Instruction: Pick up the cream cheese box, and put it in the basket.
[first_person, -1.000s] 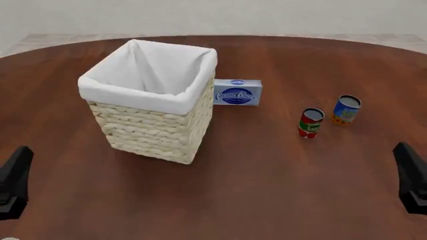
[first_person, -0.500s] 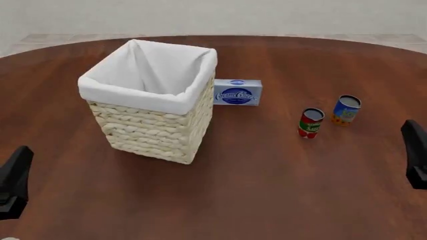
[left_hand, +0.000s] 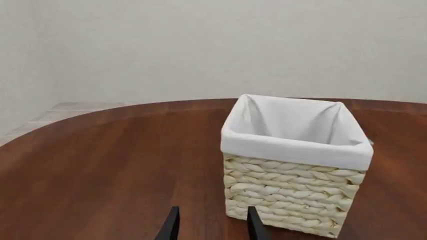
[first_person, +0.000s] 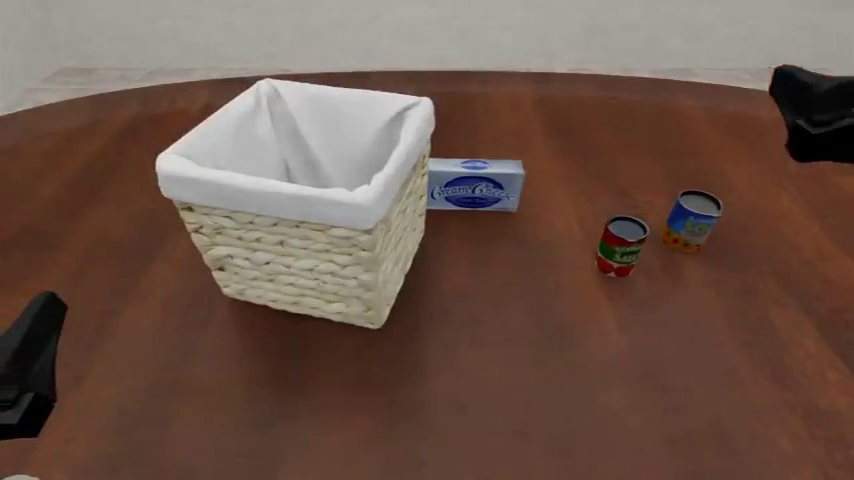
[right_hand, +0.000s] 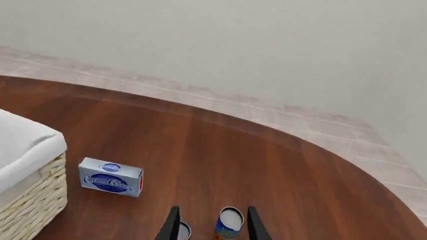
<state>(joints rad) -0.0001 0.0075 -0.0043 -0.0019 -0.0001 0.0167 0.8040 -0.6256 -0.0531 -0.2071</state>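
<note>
Right arm swung up and away; nothing else shifted.

In the front view the right gripper (first_person: 814, 112) sat low at the right edge 1.0 s ago, was a bit higher and further off-frame at 0.5 s ago, and now shows as a dark shape at the upper right corner, raised high. Its wrist camera now looks down on the blue-and-orange can (right_hand: 229, 223) between the parted fingers (right_hand: 172, 225), with the cream cheese box (right_hand: 111, 177) off to one side.
</note>
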